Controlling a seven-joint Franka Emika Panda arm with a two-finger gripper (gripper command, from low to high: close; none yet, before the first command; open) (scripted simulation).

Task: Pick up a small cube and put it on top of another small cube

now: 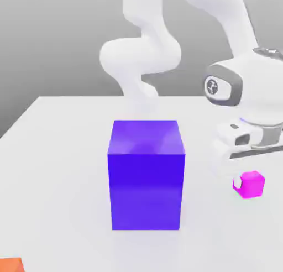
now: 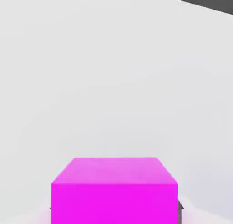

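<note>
hand (image 1: pixel 250 179): you've got it closed tight on the small cube (image 1: pixel 250 184), up off the worktop (image 1: pixel 55 155)
small cube: pink, pinched btwn the fingers, at 3 o'clock of the big blue block (image 1: pixel 146 174), apart from it
blue block: mid worktop, upright
orange obj (image 1: pixel 11 264): at 7 o'clock of block, cut off by the edge

Plain white bench (image 1: pixel 61 155) fills foreground, far edge straight. Behind it smooth grey backdrop (image 1: pixel 55 38), lighter toward top. Light soft, even, shadows faint.
</note>
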